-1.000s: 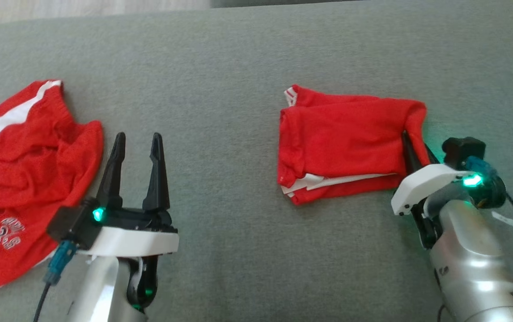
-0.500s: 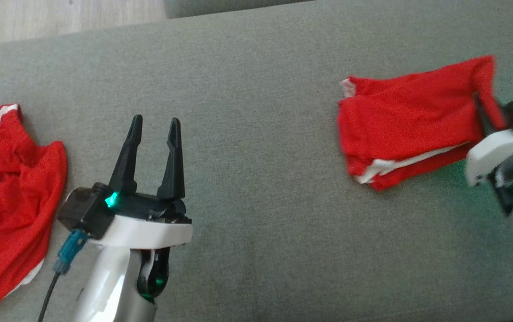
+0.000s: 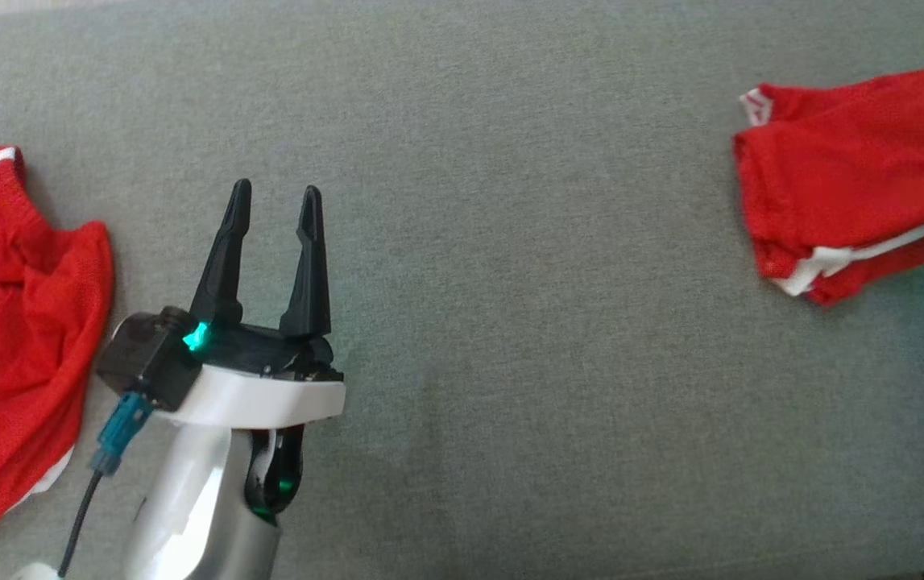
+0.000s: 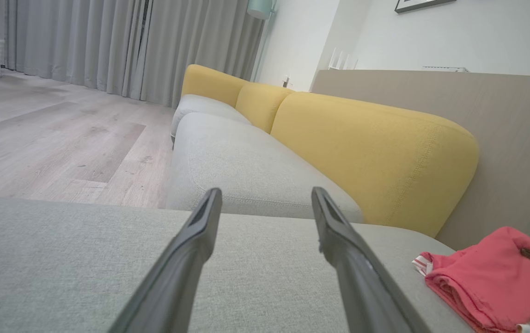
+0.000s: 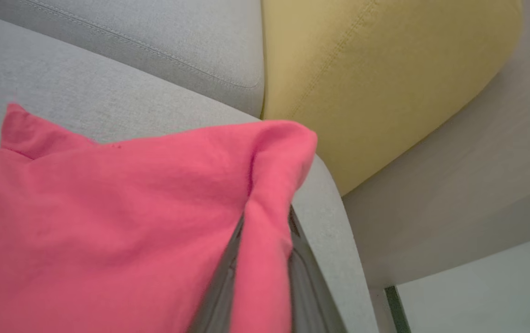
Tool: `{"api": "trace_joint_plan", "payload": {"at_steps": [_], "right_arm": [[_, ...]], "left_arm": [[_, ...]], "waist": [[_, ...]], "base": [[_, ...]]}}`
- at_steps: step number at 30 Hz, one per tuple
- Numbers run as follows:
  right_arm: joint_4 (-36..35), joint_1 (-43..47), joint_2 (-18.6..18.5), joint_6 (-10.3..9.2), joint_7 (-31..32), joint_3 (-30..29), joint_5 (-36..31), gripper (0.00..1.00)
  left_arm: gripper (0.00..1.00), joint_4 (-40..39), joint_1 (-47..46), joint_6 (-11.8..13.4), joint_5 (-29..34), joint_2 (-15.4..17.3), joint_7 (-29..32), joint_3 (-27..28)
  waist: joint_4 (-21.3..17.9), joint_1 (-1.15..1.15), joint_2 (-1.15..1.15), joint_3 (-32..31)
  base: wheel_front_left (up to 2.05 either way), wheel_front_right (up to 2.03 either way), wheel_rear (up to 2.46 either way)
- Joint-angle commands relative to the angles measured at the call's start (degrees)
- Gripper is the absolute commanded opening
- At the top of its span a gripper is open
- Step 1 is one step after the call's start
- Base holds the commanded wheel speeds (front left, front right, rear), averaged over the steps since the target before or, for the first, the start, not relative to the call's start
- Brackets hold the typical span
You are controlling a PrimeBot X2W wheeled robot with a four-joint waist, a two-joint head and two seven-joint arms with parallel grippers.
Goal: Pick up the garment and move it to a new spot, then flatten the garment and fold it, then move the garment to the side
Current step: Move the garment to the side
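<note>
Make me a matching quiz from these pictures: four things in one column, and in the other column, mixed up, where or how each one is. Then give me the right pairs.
Column one
1. left gripper
2. right gripper
3. folded red garment
4. crumpled red garment

Column two
A. shut on a pinch of red cloth
B. open, holding nothing
C. heaped at the head view's left edge, white lettering showing
D. at the head view's right edge, white trim along its lower side

Pairs: 1-B, 2-A, 3-D, 4-C
</note>
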Motion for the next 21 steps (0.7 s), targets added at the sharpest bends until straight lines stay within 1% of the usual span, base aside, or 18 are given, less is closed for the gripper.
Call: {"api": "trace_joint_plan", "payload": {"at_steps": [1, 10, 11, 17, 21], "right_arm": [[-1.2, -1.3, -2.5, -0.05, 0.1, -0.2, -0.7, 0.00], [0.8, -2.2, -2.8, -0.05, 0.4, -4.3, -4.9, 0.00], [0.7, -2.3, -2.8, -0.05, 0.1, -4.8, -5.5, 1.00], [-0.1, -2.3, -1.0, -0.05, -1.4, -7.5, -8.7, 1.00], [-1.5, -1.7, 1.5, -0.05, -3.4, -8.7, -8.9, 1.00]], "left_arm": [[1.00, -2.0, -2.1, -0.2, -0.1, 0.4, -0.3, 1.6], [1.00, -1.4, -2.2, -0.3, -0.1, 0.4, -0.3, 2.1], [1.00, -1.4, -2.3, -0.3, -0.2, 0.4, -0.3, 2.2], [1.00, -0.9, -1.9, -0.3, -0.5, 0.4, -0.3, 2.7], [1.00, -0.9, -0.9, -0.3, -0.8, 0.4, -0.3, 3.6]], "waist": [[0.3, -0.01, 0.00, 0.3], [0.8, -0.01, 0.00, 0.5], [0.8, -0.01, 0.00, 0.5], [0.5, -0.01, 0.00, -0.7], [0.2, -0.01, 0.00, -3.2]], "base": [[0.00, 0.00, 0.00], [0.00, 0.00, 0.00], [0.00, 0.00, 0.00], [0.00, 0.00, 0.00], [0.00, 0.00, 0.00]]}}
